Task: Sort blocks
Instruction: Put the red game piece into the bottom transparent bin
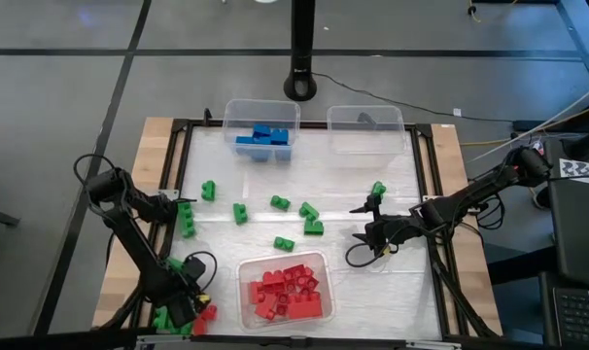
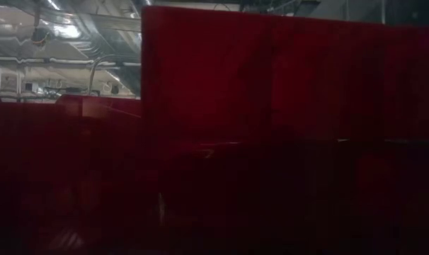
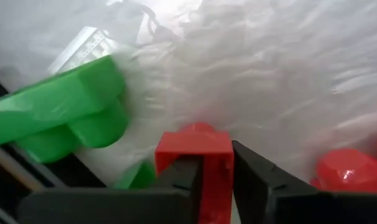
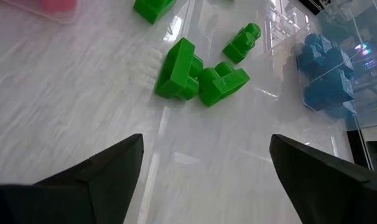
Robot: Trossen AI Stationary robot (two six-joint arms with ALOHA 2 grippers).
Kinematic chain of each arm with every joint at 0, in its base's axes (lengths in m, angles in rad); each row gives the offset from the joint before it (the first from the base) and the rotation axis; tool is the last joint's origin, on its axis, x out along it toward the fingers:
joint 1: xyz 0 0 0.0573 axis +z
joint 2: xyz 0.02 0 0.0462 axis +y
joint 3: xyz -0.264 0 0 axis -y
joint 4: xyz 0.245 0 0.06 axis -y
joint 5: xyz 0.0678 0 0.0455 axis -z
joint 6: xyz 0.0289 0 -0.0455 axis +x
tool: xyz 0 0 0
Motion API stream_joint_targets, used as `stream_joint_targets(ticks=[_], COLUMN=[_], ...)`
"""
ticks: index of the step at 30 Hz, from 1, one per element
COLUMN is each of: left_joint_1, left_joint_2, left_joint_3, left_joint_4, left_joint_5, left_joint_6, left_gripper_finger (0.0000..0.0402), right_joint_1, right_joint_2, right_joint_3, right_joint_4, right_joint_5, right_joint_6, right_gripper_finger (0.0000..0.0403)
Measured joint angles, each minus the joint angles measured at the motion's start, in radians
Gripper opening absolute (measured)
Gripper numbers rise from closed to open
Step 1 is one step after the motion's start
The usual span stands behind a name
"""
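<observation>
Since the left gripper [image 3: 204, 186] is down at the near-left corner of the table w/ its dark fingers pinched on a small red studded plastic brick [image 3: 201, 155], I'd guess that's bc red goes in the clear rectangular bin of red bricks [image 1: 322, 262] just beside it, so short carry. A chunky green plastic brick [image 3: 58, 112] sits right next to the red one, prob why the grab is so tight and centred.

Right gripper [image 4: 204, 180] hangs over the right-middle of the table, jaws spread wide, nothing in them, pointing at a cluster of loose green studded bricks [image 4: 201, 74], just holding still for now.

Blue bricks [image 1: 264, 138] sit in the far clear bin [image 1: 228, 109]; the other far bin [image 1: 401, 117] looks nearly empty, likely meant for greens.
</observation>
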Motion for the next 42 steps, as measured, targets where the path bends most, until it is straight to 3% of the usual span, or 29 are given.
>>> stream_joint_targets(ticks=[5,11,15,20,30,37,42], left_joint_1=[0.001,0.002,0.008,0.035,0.156,0.258,0.306], left_joint_2=[-0.001,-0.033,-0.064,-0.107,-0.125,-0.122,-0.093], left_joint_3=[-0.007,0.024,0.097,0.2,0.362,0.367,0.366], left_joint_4=[0.014,-0.012,-0.093,-0.183,-0.141,0.173,0.321], left_joint_5=[0.0,-0.018,-0.104,-0.292,-0.659,-0.691,-0.69], left_joint_6=[0.04,0.062,0.099,0.195,0.643,1.04,1.213], left_gripper_finger=[0.0011,0.0014,0.0007,0.0013,0.0008,0.0016,0.0019], right_joint_1=[0.0,0.0,0.0,0.0,0.0,0.0,0.0], right_joint_2=[0.0,0.0,0.0,0.0,0.0,0.0,0.0], right_joint_3=[0.0,0.0,0.0,0.0,0.0,0.037,0.071], right_joint_4=[0.0,0.006,0.008,0.008,0.008,0.005,0.009], right_joint_5=[0.0,0.0,0.0,0.0,-0.004,-0.017,-0.021], right_joint_6=[-0.001,-0.001,-0.001,-0.001,-0.004,-0.005,-0.008], right_gripper_finger=[0.0351,0.0351,0.0351,0.0351,0.0351,0.0351,0.0351])
